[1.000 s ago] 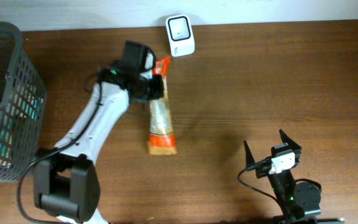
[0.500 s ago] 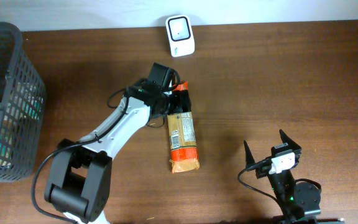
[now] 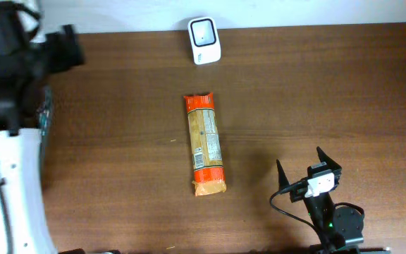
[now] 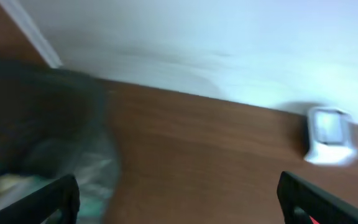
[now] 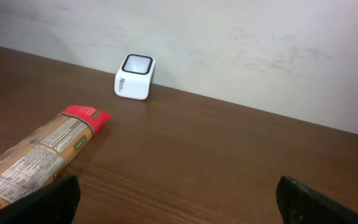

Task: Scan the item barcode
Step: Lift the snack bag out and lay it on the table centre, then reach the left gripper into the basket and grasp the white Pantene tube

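The item, a long packet (image 3: 205, 144) with orange ends and a printed label facing up, lies free on the brown table (image 3: 330, 85), lengthwise below the white scanner (image 3: 204, 31). My left arm (image 3: 9, 77) is raised at the far left, large and blurred. In the left wrist view the left gripper (image 4: 179, 205) stands open and empty, with the scanner (image 4: 331, 135) to its right. My right gripper (image 3: 305, 168) rests open near the front right. In the right wrist view the right gripper (image 5: 179, 202) holds nothing, and the packet (image 5: 36, 155) and scanner (image 5: 135, 76) lie ahead to its left.
A dark mesh basket (image 4: 36, 112) with pale bags inside stands at the table's left end, mostly hidden overhead by my left arm. A white wall (image 5: 229, 37) runs along the table's far edge behind the scanner.
My left gripper carried the packet right and toward the front, opened and let it go. The left arm then swung far left and up. The right arm has not moved.
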